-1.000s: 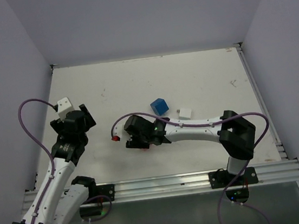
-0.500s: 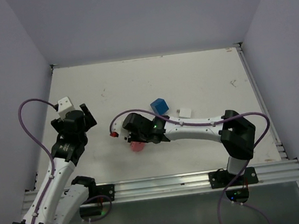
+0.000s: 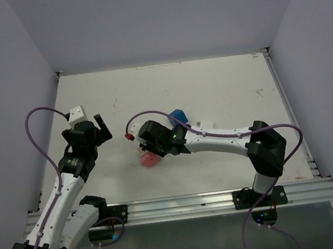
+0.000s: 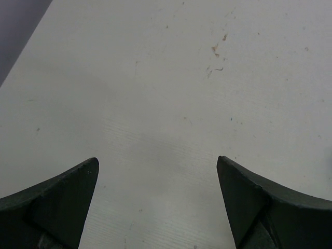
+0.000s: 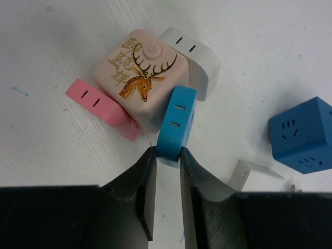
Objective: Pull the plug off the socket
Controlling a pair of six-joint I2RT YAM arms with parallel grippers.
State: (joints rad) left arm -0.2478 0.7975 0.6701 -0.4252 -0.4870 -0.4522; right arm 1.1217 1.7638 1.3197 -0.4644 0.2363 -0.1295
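Note:
The socket (image 5: pixel 142 78) is a cream-pink cube with a gold deer print, and it shows in the right wrist view. A pink plug (image 5: pixel 98 106), a white plug (image 5: pixel 194 57) and a blue plug (image 5: pixel 176 122) sit in three of its sides. My right gripper (image 5: pixel 167 151) is shut on the near end of the blue plug. From above, only a pink part of the socket (image 3: pixel 149 159) peeks out beside the right gripper (image 3: pixel 153 148). My left gripper (image 4: pixel 157 163) is open over bare table, well left of the socket (image 3: pixel 100 131).
A blue cube socket (image 5: pixel 301 136) lies to the right of the held plug, seen from above at the blue cube (image 3: pixel 178 117). A small white adapter (image 3: pixel 206 124) lies beside it. White walls stand around the table (image 3: pixel 223 87).
My right gripper has closed on the blue plug and shifted slightly away from the near edge, and the pink socket has come into view beside it. The left gripper moved a little to the right, still open.

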